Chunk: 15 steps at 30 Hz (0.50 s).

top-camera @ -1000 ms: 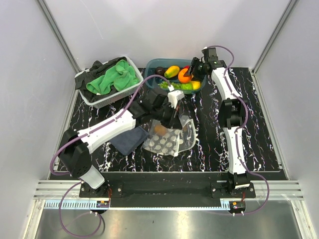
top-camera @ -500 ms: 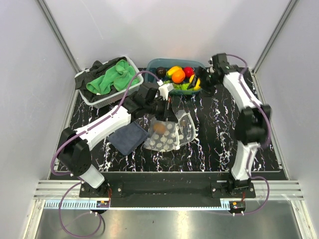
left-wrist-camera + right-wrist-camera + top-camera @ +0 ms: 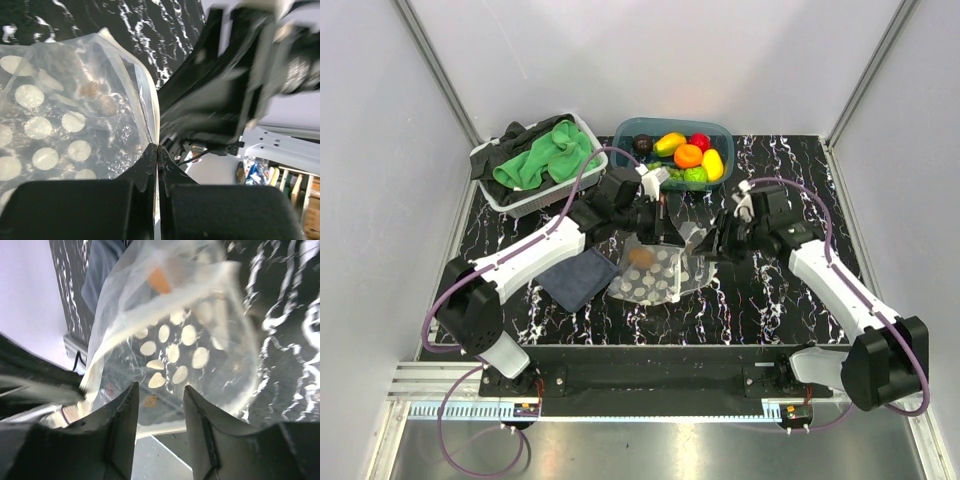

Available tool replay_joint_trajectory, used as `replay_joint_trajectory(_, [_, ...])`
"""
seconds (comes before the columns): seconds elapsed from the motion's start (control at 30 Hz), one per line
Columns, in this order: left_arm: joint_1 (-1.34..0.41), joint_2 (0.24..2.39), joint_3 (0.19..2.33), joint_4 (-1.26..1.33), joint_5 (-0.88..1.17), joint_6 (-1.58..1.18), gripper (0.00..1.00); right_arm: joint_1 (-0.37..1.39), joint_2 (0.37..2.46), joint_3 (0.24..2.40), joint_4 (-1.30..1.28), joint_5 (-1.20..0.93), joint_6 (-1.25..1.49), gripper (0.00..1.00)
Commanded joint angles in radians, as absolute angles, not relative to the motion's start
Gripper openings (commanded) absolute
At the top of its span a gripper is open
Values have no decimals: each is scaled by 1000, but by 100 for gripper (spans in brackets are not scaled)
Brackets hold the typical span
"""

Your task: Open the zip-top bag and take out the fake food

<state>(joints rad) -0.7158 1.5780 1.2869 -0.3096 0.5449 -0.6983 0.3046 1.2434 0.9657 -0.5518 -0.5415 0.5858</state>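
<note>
Dotted plastic bag (image 3: 655, 278) is held up over the tabletop (image 3: 760, 300), an orange piece (image 3: 641, 257) inside. My left tool (image 3: 157, 149) is clenched on the bag's far rim. My right tool (image 3: 161, 387) hangs just beside the bag, parted, gripping nothing. Beyond the bag, more food (image 3: 688, 155) fills the tub (image 3: 618, 140).

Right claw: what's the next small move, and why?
Probably close the right claw on the zip-top bag's rim, to help open the way to the orange piece. The left claw is shut on the bag's rim, holding the mouth up, the right claw is open just outside it, and the piece lies inside.
</note>
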Motion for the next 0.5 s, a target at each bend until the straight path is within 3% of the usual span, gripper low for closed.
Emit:
replay_joint_trajectory(0.0, [-759, 1551, 1316, -212, 549, -772, 0, 353, 1203, 870, -378, -561, 693, 45])
replay_joint_trajectory(0.2, [-799, 1555, 1331, -204, 546, -813, 0, 362, 1223, 740, -171, -572, 849, 39])
replay_joint_trajectory(0.47, [-844, 1592, 1361, -176, 508, -877, 0, 362, 1258, 626, -25, -571, 952, 37])
